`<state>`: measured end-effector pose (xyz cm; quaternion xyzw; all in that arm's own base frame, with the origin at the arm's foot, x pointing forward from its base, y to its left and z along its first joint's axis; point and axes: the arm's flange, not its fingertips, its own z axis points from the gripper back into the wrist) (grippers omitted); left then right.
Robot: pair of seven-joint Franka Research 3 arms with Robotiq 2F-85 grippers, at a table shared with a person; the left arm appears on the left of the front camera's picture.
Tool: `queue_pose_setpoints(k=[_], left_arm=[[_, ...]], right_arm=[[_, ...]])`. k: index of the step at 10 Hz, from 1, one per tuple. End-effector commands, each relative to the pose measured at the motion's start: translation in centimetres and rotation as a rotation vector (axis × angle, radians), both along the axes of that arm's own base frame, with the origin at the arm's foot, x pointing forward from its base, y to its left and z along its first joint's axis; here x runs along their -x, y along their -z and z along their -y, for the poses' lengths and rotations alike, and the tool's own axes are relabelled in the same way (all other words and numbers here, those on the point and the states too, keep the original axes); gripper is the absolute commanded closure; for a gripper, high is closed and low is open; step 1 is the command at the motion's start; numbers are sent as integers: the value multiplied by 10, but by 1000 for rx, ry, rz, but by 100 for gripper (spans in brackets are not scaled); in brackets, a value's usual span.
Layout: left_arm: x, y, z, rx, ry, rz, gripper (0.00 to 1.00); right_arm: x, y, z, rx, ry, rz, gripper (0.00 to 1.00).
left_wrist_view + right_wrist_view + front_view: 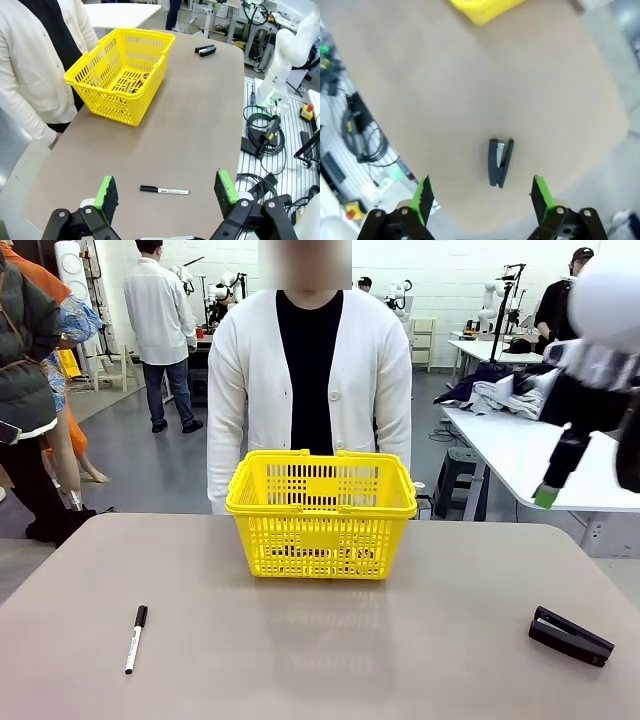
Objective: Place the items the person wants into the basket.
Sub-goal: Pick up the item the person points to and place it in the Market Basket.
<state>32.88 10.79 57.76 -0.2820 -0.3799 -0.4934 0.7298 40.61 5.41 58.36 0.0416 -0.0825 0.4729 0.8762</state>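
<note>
basket (120,75) contents half hidden behind lattice

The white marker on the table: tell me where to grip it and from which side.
Grip the white marker mid-barrel, coming straight down from above, probably with the fingers closing across its narrow width. It lies flat and alone on the table, so both long sides are free; the left hand hangs open above it.

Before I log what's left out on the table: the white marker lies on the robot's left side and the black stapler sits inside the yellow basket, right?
Not quite. The black stapler is not in the yellow basket; it lies on the bare table on the robot's right side, as the front view shows. The white marker does lie on the robot's left side.
</note>
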Motion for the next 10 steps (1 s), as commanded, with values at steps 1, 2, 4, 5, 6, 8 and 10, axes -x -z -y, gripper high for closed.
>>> queue_pose_setpoints(k=[1, 2, 4, 5, 6, 8, 10], left_arm=[[1, 1, -1, 11, 14, 19, 0], [1, 1, -1, 11, 14, 19, 0], [1, 1, -1, 11, 14, 19, 0], [1, 1, -1, 11, 14, 19, 0], [1, 1, -1, 11, 14, 19, 0], [1, 1, -1, 11, 14, 19, 0], [1, 1, -1, 11, 14, 19, 0]], right_arm=[[51, -9, 60, -264, -167, 74, 0], [54, -11, 94, -390, -195, 55, 0], [60, -13, 147, -591, -262, 25, 0], [63, -10, 165, -641, -316, 14, 0], [61, -3, 186, -744, -356, -14, 0], [60, 5, 212, -853, -378, 15, 0], [62, 11, 216, -867, -355, 84, 0]])
